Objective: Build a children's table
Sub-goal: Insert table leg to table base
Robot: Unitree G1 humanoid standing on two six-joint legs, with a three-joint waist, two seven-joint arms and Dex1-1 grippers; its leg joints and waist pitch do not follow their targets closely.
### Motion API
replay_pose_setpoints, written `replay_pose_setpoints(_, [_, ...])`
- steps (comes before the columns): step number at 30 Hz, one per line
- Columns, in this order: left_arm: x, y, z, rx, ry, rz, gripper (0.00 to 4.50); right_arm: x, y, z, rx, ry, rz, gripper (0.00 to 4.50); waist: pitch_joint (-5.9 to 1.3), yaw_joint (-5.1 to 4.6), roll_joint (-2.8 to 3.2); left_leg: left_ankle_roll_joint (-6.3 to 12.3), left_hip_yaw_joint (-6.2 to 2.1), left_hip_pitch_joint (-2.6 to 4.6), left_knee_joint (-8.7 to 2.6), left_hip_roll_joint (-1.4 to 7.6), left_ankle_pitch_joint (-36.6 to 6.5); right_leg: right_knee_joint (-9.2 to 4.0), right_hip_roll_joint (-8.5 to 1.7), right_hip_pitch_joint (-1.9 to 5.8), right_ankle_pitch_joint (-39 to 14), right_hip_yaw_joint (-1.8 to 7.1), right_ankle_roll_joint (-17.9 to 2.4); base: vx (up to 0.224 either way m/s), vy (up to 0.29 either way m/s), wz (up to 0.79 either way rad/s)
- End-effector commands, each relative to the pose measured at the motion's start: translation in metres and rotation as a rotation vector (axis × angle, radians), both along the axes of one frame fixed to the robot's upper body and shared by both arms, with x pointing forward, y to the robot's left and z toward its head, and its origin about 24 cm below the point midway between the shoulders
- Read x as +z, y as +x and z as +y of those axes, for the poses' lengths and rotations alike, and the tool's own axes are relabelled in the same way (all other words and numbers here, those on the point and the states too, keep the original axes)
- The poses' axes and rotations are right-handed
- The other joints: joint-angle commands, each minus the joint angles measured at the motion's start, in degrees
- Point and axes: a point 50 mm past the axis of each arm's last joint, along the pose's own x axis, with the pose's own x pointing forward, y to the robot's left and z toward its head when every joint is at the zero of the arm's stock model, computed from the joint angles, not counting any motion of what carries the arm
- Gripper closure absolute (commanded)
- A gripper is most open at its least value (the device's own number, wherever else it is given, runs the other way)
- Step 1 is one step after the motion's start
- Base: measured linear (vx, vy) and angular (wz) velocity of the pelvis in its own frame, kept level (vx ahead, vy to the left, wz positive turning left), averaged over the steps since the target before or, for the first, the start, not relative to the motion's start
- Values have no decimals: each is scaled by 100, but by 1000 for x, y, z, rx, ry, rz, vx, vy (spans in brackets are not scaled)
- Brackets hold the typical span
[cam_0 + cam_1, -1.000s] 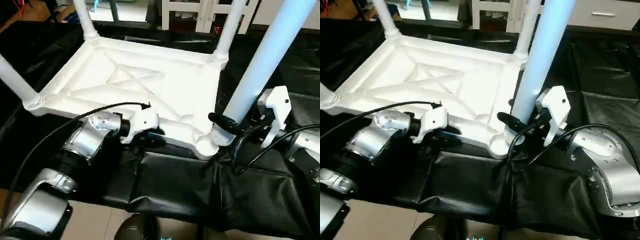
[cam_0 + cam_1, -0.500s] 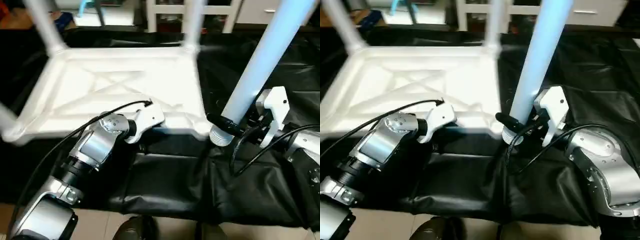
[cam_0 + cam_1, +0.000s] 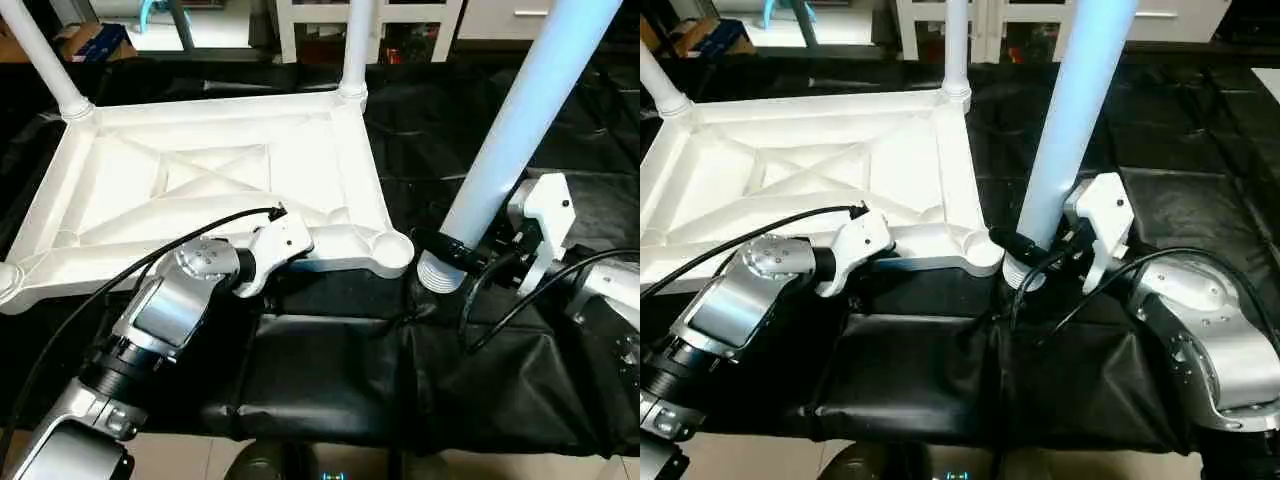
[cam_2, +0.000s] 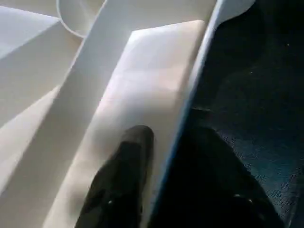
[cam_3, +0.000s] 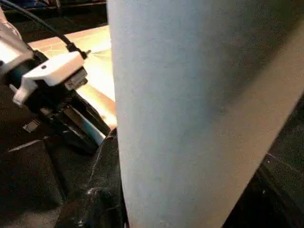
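Observation:
The children's table top (image 3: 200,170) lies upside down on black cloth, ribs up. Two legs (image 3: 357,45) stand upright in its far corner sockets. The near right socket (image 3: 392,248) is empty. My right gripper (image 3: 455,255) is shut on a long white leg (image 3: 510,130) held nearly upright. The leg's ribbed end (image 3: 438,275) hangs above the cloth just right of that socket. My left gripper (image 3: 283,270) straddles the top's near rim. One black finger (image 4: 123,180) is inside the white rim, the other outside it.
Black cloth (image 3: 330,370) covers the work surface, with folds near the front. White furniture (image 3: 330,15) and a cardboard box (image 3: 90,40) stand behind. Black cables run along both silver forearms (image 3: 1210,320).
The table top has swung round with my left gripper on its rim, so the near right socket moved up and left, away from the leg's end. The right gripper and leg stayed put.

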Motion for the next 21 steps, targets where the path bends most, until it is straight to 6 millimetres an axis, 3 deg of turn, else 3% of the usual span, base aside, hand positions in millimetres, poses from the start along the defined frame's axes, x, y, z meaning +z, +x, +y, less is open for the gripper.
replay_pose_setpoints(1, [-11,-7,0,-16,14,62,256,8,0,-1,15,-13,-42,264,-525,35,-147,516,-389,282,-474,683,-753,-271,-275,162,-189,143,-1328,0,0,0])
replay_pose_setpoints(5, [6,-8,-13,-160,-84,-46,255,8,0,-1,17,-17,-44,264,-540,64,-147,575,-381,282,-458,677,-688,-259,-270,168,-107,133,-1342,0,0,0])
replay_pose_setpoints(9, [12,-6,-14,-234,-80,-87,255,8,0,-1,21,-19,-44,264,-560,131,-123,606,-351,331,-450,672,-605,-230,-228,130,94,119,-1364,0,0,0])
replay_pose_setpoints(13, [15,1,-14,-264,-124,-68,255,8,-1,-1,23,-20,-43,264,-560,142,-121,475,-351,308,-460,653,-772,-235,-246,152,-107,118,-1366,0,0,0])
replay_pose_setpoints(15, [15,6,-13,-284,-137,-49,255,8,-2,-1,25,-24,-42,264,-563,142,-74,421,-355,309,-462,647,-802,-227,-243,151,-112,115,-1374,0,0,0])
replay_pose_setpoints(18, [14,8,-13,-301,-137,-50,255,8,-2,-1,25,-25,-42,264,-561,140,-100,361,-358,304,-475,656,-939,-240,-261,162,-179,119,-1381,0,0,0])
replay_pose_setpoints(19, [14,11,-12,-311,-121,-64,255,8,-3,-2,24,-26,-43,264,-565,134,-84,335,-349,316,-477,653,-1023,-253,-246,153,-190,118,-1367,0,0,0])
replay_pose_setpoints(20, [14,15,-10,-312,-109,-81,255,8,-3,-2,22,-27,-44,264,-574,147,-28,310,-358,324,-471,654,-1005,-232,-254,156,-141,118,-1377,0,0,0])
replay_pose_setpoints(21, [14,15,-10,-312,-109,-81,255,8,-3,-2,22,-27,-44,264,-582,135,-55,310,-345,333,-470,645,-1005,-239,-231,148,-59,113,-1378,0,0,0])
